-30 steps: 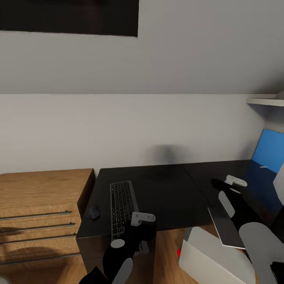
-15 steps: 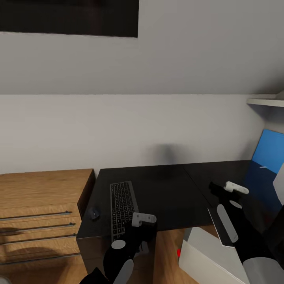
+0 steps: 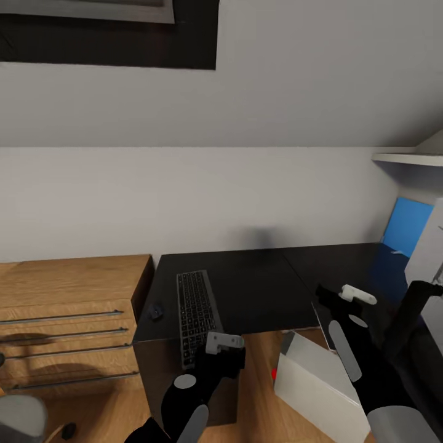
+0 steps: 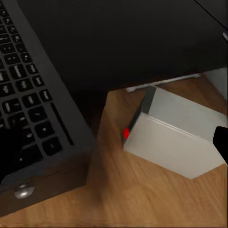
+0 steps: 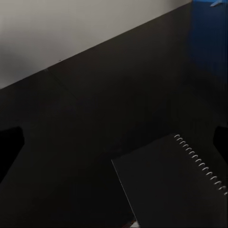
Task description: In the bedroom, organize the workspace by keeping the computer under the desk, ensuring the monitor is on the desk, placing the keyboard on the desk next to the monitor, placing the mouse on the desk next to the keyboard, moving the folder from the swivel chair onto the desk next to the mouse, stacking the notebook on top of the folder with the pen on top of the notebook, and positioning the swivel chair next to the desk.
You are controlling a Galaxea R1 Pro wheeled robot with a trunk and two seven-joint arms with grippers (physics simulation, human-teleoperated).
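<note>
On the far left we've got a wooden drawer unit (image 3: pixel 67 307), then the black table (image 3: pixel 258 289). The mouse (image 3: pixel 156 311) sits near its left edge, just beside the keyboard (image 3: pixel 198 317), whose long axis runs front to back. Our left gripper (image 3: pixel 216 357) hovers over the keyboard's near end and the right gripper (image 3: pixel 335 295) over a spiral notebook (image 5: pixel 175 185), but we can't tell if either is clenched. The white computer (image 3: pixel 317 384) stands on the floor, partly behind the right arm.

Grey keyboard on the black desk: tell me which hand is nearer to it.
Left. The left hand hangs just off the grey keyboard's near end at the black desk's front edge. The right hand is across the desk, well to the keyboard's right.
</note>
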